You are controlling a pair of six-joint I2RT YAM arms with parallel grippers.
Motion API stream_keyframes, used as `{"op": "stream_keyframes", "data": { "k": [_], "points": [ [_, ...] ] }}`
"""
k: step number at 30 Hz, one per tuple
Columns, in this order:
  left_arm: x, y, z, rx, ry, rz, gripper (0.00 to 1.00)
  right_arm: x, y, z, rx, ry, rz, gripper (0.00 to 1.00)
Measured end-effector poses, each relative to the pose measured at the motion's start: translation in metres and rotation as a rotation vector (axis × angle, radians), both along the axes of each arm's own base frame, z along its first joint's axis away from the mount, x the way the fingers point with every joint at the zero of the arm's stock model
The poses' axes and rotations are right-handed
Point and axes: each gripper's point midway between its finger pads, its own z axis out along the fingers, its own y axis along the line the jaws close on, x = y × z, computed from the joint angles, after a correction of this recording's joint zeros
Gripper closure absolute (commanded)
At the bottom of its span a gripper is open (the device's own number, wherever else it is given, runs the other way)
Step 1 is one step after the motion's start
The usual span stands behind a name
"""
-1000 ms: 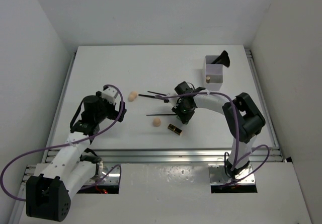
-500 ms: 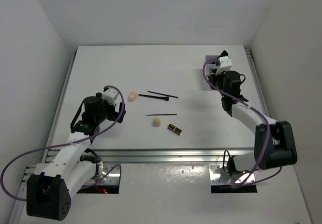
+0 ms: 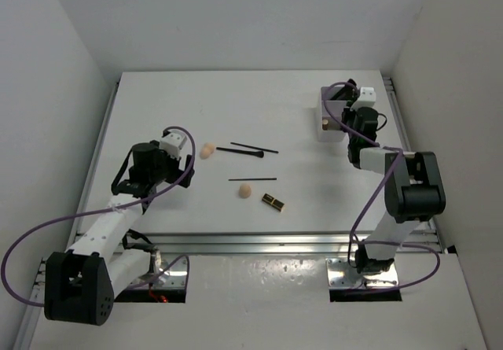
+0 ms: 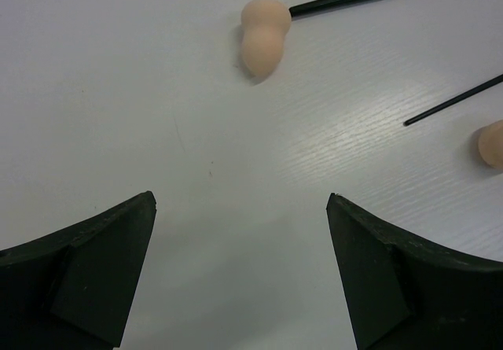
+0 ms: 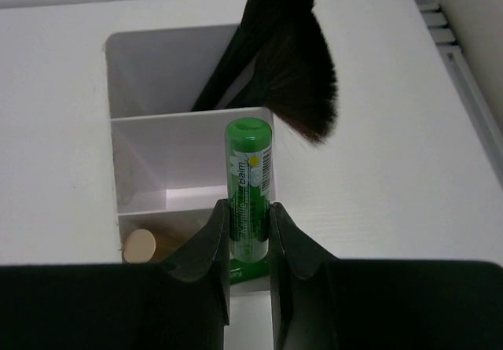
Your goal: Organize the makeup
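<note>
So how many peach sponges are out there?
2. One sponge by the black brush's left end; the other just below a thin pencil. The box may hide more.

The green tube point(image 5: 248, 185) bears white print, of which only "balm" can be read.

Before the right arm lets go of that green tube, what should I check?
1. The right gripper is shut on the green tube: ok.
2. Tube aimed at one section of the box: cannot tell.
3. Middle section looks free: ok.
4. Bristles of the brush clear of the tube: cannot tell.
5. The left gripper is open, holding nothing, over the table: ok.
</note>
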Motion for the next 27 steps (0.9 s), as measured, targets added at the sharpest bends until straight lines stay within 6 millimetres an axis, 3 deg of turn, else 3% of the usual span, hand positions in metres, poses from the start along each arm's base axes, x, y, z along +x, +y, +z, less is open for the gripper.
{"op": "stream_keyframes", "data": {
  "k": [7,16,21,27],
  "points": [
    [0.004,0.002,-0.008,0.014,0.031,0.005,0.04,0.009,0.009,-0.036,0.076,0.066,0.017,1.00],
    [0.006,0.003,-0.007,0.022,0.025,0.011,0.04,0.025,0.016,-0.038,0.107,0.049,0.036,1.00],
    [0.007,0.004,-0.006,0.030,0.019,0.011,0.04,0.022,0.018,-0.041,0.115,0.049,0.042,1.00],
    [0.008,0.005,-0.005,0.035,0.011,0.008,0.04,0.005,0.019,-0.055,0.118,0.089,0.045,1.00]
  ]
}}
